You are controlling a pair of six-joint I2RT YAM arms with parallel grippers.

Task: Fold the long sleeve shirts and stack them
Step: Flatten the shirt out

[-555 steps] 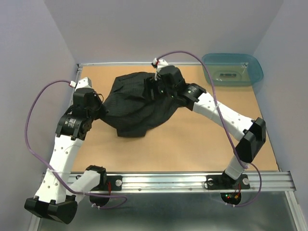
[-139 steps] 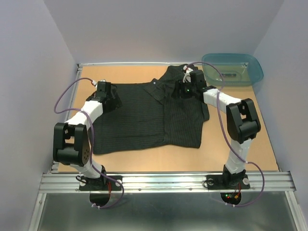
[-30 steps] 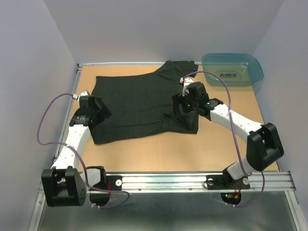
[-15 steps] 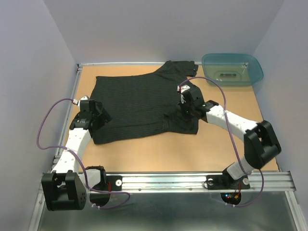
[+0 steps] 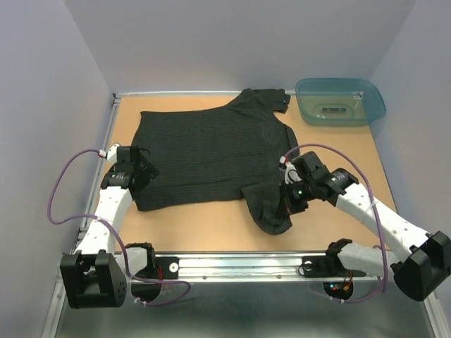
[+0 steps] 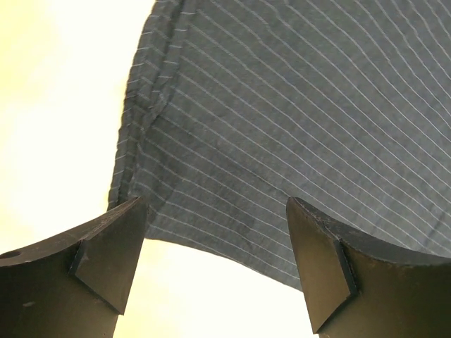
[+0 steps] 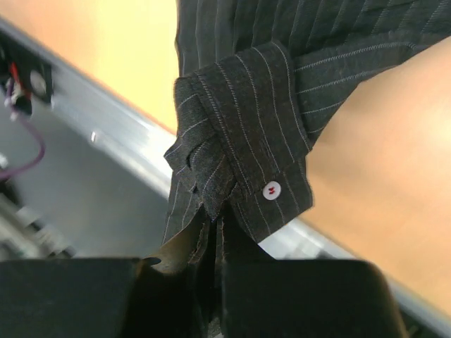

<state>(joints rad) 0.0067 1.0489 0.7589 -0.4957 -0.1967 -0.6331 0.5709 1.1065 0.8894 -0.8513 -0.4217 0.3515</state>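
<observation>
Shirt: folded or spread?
Mostly spread: shirt lies flat on the table, no body fold; one sleeve cuff is pinched in the shut right gripper.

Black pinstriped shirt (image 5: 204, 151) flat on table, cuffed sleeve lifted.

One shirt (image 5: 204, 151), one tub (image 5: 373, 105)

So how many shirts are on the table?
1. The black shirt lies spread across the table, with one sleeve cuff pinched in the right jaws near the front edge. Another could hide underneath; I can't tell.
</observation>
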